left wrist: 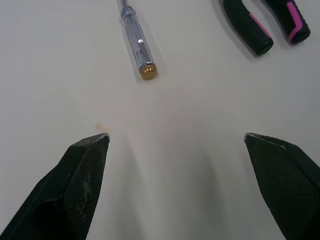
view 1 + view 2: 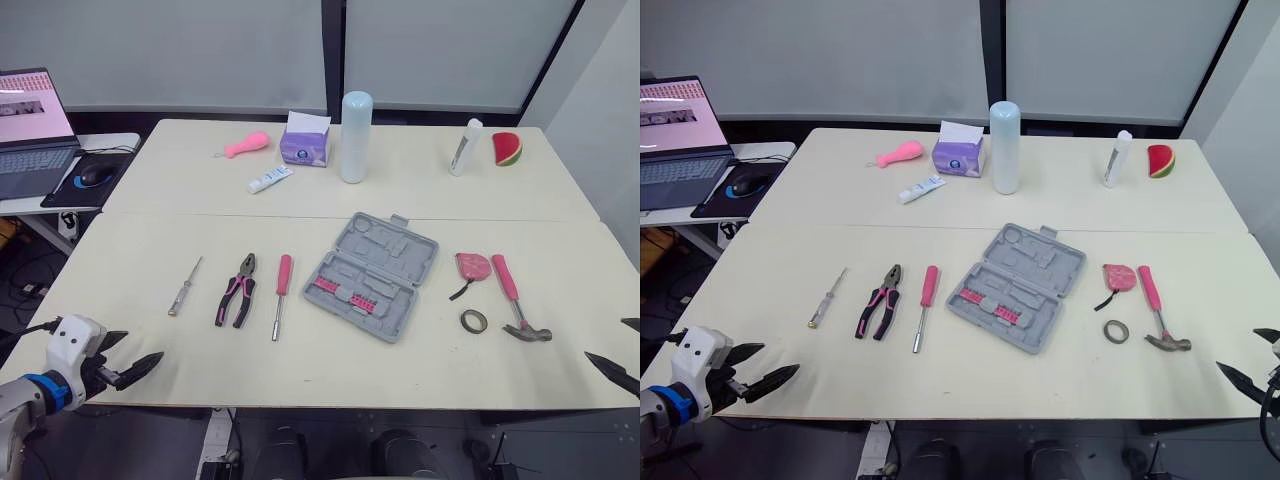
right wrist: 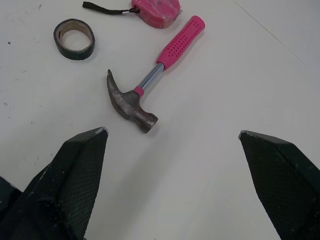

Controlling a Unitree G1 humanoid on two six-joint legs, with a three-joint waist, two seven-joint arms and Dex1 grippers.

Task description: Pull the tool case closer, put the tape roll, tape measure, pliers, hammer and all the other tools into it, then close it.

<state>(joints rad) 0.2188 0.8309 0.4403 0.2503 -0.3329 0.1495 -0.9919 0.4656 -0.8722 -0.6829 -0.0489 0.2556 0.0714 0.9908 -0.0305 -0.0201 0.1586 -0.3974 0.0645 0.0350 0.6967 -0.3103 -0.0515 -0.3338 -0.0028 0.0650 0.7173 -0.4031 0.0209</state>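
1. Counter (image 2: pixel 300 375): both pincers hover at the near edge. Left pincer (image 1: pixel 176 136) and right pincer (image 3: pixel 172 131) are spread wide and empty.
2. Tool case (image 2: pixel 371 277): lying open mid-counter, well away from both. Tugging one corner could spin it into the pink screwdriver (image 2: pixel 281 292) beside it.
3. Bottle (image 2: pixel 356 136) and tissue box (image 2: pixel 305 140): far side, not in the way.
4. Hammer (image 3: pixel 150 80): right of the case. It's head-heavy, so it might tip out of a handle grab.
5. Pliers (image 2: pixel 237 290): left of the case.
6. Tape measure (image 2: pixel 472 266) and tape roll (image 2: pixel 474 321): between case and hammer. The flat roll will probably skid.

Laptop (image 2: pixel 30 125) cut by the edge, right gripper (image 2: pixel 607 340) too — partly
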